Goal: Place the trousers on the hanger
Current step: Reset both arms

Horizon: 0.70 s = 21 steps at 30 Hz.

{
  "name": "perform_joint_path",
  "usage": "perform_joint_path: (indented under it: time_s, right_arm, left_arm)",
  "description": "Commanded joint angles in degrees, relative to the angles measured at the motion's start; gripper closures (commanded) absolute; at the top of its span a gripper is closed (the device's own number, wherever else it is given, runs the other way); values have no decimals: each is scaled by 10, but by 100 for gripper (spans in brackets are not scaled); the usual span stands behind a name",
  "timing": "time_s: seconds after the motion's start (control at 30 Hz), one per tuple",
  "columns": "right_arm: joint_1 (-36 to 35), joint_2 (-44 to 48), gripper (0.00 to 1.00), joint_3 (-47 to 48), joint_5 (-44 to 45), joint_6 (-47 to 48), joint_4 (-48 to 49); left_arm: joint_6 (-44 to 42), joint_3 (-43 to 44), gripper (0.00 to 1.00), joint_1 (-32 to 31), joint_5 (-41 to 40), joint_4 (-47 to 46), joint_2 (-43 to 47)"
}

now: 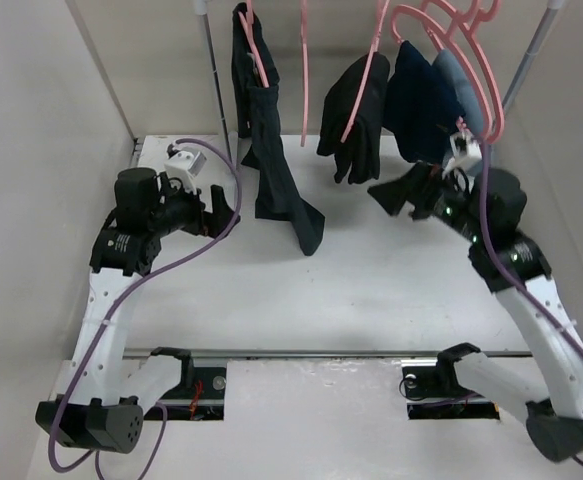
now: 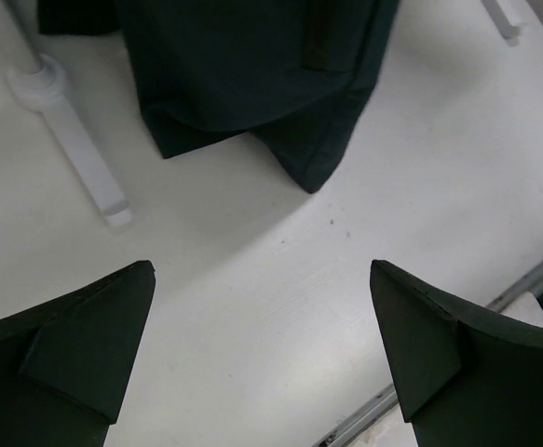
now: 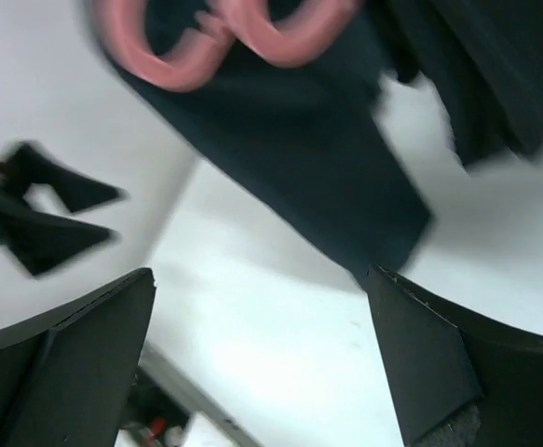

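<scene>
The black trousers (image 1: 356,112) hang folded over a pink hanger (image 1: 368,75) on the rack at the back, middle right, clear of the table. They show blurred at the top right of the right wrist view (image 3: 481,74). My right gripper (image 1: 403,195) is open and empty, just below and right of their lower edge; between its jaws (image 3: 261,272) I see only white table. My left gripper (image 1: 226,208) is open and empty at the left, near the hem of another dark pair, with bare table between its jaws (image 2: 262,265).
A longer teal-black pair (image 1: 271,170) hangs at the back left, its hem above the table (image 2: 252,93). A navy garment (image 1: 421,100) and several pink hangers (image 1: 451,30) hang at the right. A white rack post foot (image 2: 71,149) lies left. A metal rail (image 1: 321,353) crosses the front.
</scene>
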<state>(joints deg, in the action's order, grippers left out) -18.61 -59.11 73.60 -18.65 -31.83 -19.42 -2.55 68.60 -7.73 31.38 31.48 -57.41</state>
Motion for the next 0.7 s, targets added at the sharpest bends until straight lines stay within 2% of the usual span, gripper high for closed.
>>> perform_joint_path:
  time_s: [0.0,0.03,0.1,0.17,0.23,0.33,0.37,0.43,0.47,0.67]
  right_arm:
    - [-5,91,0,-147,134,51,-81]
    - [-5,91,0,-177,147,51,-81]
    - [9,152,0,-230,180,35,-109]
    - [25,195,0,-284,255,16,-150]
    - [31,266,0,-306,346,-51,-174]
    - [31,361,0,-319,433,-130,-201]
    - [36,379,0,-319,526,-172,-225]
    - [36,427,0,-319,600,-260,-286]
    - [36,440,0,-324,639,-269,-294]
    - [36,479,0,-324,662,-280,-305]
  left_arm:
    - [-4,-30,0,17,-46,-31,29]
    - [-4,-36,0,26,-55,-36,29]
    - [2,-49,0,33,-82,-36,34]
    - [2,-49,0,39,-95,-36,34]
    - [2,-54,0,45,-105,-41,34]
    - [7,-60,0,45,-105,-42,34]
    - [7,-60,0,50,-105,-42,34]
    - [7,-65,0,50,-105,-47,40]
    - [7,-71,0,50,-105,-47,40]
    - [7,-87,0,50,-117,-52,50]
